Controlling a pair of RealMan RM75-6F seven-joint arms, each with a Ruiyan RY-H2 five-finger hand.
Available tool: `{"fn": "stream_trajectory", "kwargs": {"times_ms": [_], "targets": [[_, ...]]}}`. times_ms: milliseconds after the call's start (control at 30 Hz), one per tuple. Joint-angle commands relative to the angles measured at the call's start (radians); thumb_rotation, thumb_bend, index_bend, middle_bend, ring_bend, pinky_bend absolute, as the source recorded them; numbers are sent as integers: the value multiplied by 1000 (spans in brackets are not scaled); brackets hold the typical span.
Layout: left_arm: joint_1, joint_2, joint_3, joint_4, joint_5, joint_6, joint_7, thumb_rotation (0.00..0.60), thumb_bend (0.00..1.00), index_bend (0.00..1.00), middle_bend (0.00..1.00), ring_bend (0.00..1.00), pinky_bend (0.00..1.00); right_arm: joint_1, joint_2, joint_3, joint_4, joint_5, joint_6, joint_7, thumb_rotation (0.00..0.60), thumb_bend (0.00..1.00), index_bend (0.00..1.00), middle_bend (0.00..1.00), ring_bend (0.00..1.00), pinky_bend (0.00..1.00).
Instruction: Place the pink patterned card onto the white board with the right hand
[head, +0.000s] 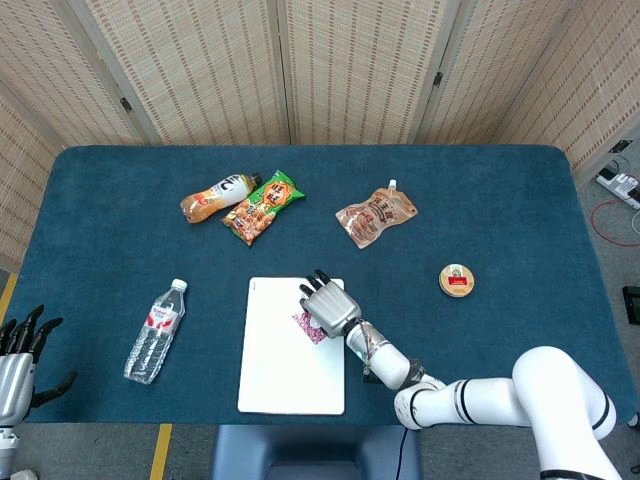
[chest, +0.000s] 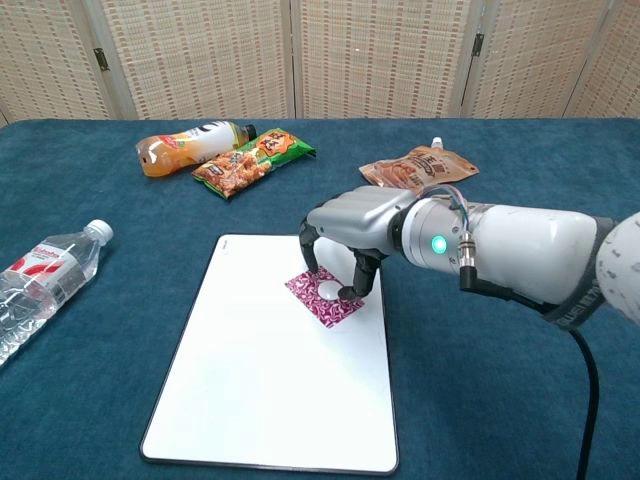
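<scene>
The pink patterned card (chest: 325, 304) lies flat on the upper right part of the white board (chest: 255, 385). My right hand (chest: 352, 222) arches over the card with its fingers apart, and its fingertips (chest: 350, 292) touch the card's top. In the head view the right hand (head: 326, 304) covers most of the card (head: 309, 328) on the board (head: 278, 368). My left hand (head: 18, 352) hangs off the table's near left corner, fingers spread and holding nothing.
A water bottle (chest: 40, 275) lies left of the board. At the back lie an orange drink bottle (chest: 188, 142), a green snack bag (chest: 250, 158) and a brown pouch (chest: 420, 165). A small round tin (head: 456, 280) sits to the right.
</scene>
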Motion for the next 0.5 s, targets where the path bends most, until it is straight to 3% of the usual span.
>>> {"fn": "stream_trajectory", "kwargs": {"times_ms": [33,233,500], "targets": [[0,0,-1,1,-1,1,-1,600,291,190,57,136,0,1,1,0,-1,-2,0,3,600,361,314,157,61,0],[0,1,-3,3,-1,1,-5,600,291,190,57,136,0,-28,55,-1,-56,-30,45,30,600,362,245,147,67,0],[-6,-6,-10,12,3,3,-17,600,291,190,57,136,0,-191,260,-60,-238,-158,267,102,600,361,203,117,53,0]]}}
